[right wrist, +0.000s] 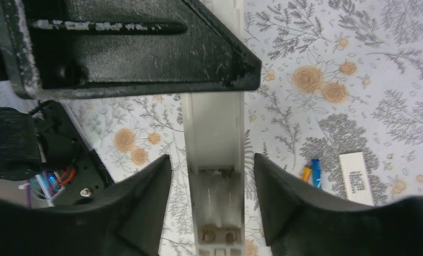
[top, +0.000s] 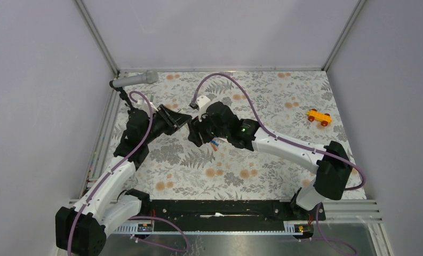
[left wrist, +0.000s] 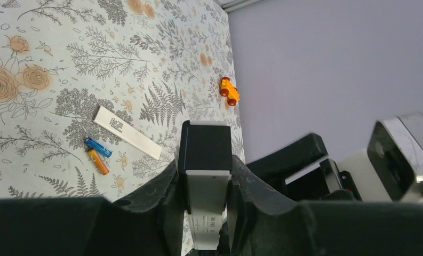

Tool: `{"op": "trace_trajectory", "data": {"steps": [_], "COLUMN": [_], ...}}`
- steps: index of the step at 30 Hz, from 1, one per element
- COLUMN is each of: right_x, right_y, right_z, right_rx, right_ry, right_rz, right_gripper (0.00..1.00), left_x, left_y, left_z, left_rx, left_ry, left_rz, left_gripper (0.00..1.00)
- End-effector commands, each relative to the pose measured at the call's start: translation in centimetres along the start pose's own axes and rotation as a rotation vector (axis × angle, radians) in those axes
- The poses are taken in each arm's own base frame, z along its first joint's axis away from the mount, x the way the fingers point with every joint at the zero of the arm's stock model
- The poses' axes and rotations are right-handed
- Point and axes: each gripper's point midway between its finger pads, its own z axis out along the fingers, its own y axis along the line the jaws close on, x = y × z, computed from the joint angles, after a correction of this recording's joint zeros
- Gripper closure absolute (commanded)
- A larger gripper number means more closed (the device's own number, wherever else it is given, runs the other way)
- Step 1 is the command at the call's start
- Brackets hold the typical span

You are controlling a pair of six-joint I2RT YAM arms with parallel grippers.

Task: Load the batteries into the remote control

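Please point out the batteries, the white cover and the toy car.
batteries (left wrist: 98, 148), left wrist view, middle of the blue one
white cover (left wrist: 127, 132), left wrist view, its middle
toy car (left wrist: 229, 91), left wrist view, its body

Each arm joins glossy white tubular links to bulky matte-black joint housings: the left arm (top: 110, 178) at lower left of the overhead frame, the right arm (top: 289, 149) at right. A purple cable (top: 220, 74) trails along each. A green light (top: 244, 128) glows on the right wrist housing. The grainy black fingers (right wrist: 140, 213) are moulded plastic, one scuffed white.
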Motion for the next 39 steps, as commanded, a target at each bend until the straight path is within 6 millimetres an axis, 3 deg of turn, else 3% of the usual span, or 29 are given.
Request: {"op": "trace_trajectory", "data": {"steps": [1,2,5,7,10,12,14,20,25,30,39], "right_x": [-1.6,-1.6,-1.1,0.2,4.3,6.9,8.6,10.4,10.6,11.2,12.3], "right_y": [0.6,0.2,-1.9,-3.1,-4.6,-5.4,-6.4,-9.6,-11.5,-13.0,-13.4], "right_z": [-0.2,-0.5,-1.9,-2.5,-2.4,-1.5,-0.5,1.9,3.7,5.0,6.7], "right_rx": [0.024,0.044,0.05,0.043,0.098,0.135,0.188,0.349,0.382,0.396,0.383], "right_ry": [-0.004,0.006,0.017,0.032,0.149,0.249,0.324,0.409,0.439,0.513,0.562], "right_rz": [0.091,0.127,0.283,0.373,0.376,0.371,0.363,0.321,0.188,0.055,0.025], "right_gripper": [0.18,0.12,0.11,0.19,0.38,0.51,0.57,0.67,0.7,0.66,0.65], "left_x": [-1.9,-2.4,-3.9,-5.1,-5.9,-5.7,-5.3,-4.1,-3.8,-3.7,-4.1], "left_y": [-2.0,-1.5,2.0,4.4,6.4,6.0,4.9,3.3,3.3,3.3,2.9], "left_z": [-0.2,-0.4,-1.1,-1.9,-3.0,-3.3,-3.4,-3.7,-3.9,-3.8,-3.6], "left_rx": [0.047,0.015,-0.138,-0.212,-0.248,-0.199,-0.14,-0.044,-0.031,-0.02,0.003], "left_ry": [-0.071,-0.083,-0.114,-0.128,-0.117,-0.083,-0.049,0.012,0.022,0.03,0.014], "left_rz": [0.071,0.109,0.241,0.295,0.334,0.369,0.412,0.465,0.472,0.467,0.456], "left_gripper": [1.0,1.0,1.0,1.0,1.0,1.0,1.0,1.0,1.0,1.0,1.0]}}
